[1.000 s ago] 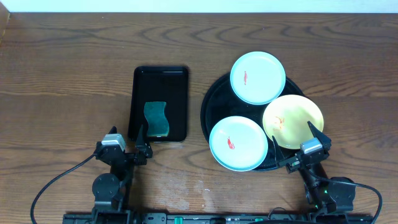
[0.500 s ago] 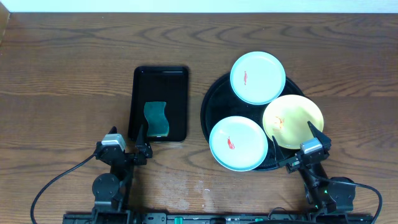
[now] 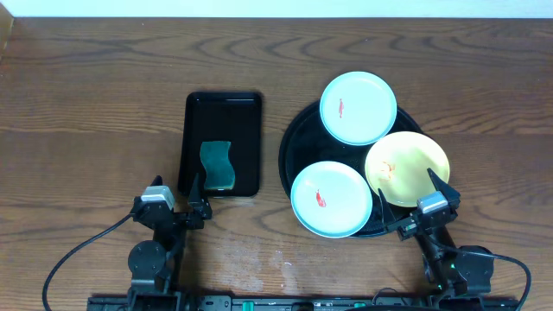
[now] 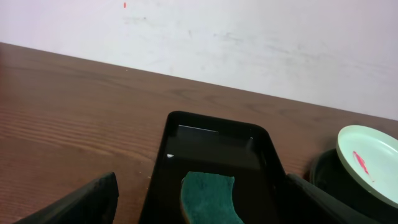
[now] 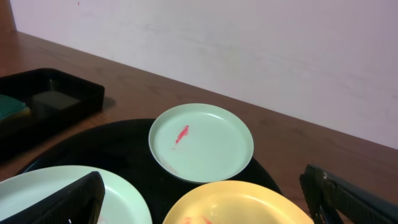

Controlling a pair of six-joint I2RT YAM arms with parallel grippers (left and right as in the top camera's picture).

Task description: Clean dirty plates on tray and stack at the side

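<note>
Three plates lie on the round black tray (image 3: 294, 138). A mint plate (image 3: 359, 107) with a red smear is at the back. A second mint plate (image 3: 331, 199) with a red smear is at the front left. A pale yellow plate (image 3: 406, 167) with an orange smear is at the right. My right gripper (image 3: 413, 200) is open at the tray's front right edge, over the yellow plate's near rim (image 5: 236, 205). The back mint plate also shows in the right wrist view (image 5: 200, 142). My left gripper (image 3: 177, 194) is open and empty at the near end of the rectangular tray.
A smaller rectangular black tray (image 3: 223, 108) stands left of the round tray and holds a green sponge (image 3: 217, 164), also in the left wrist view (image 4: 208, 198). Bare wood tabletop (image 3: 86, 112) lies to the left and behind. A pale wall runs along the table's far edge.
</note>
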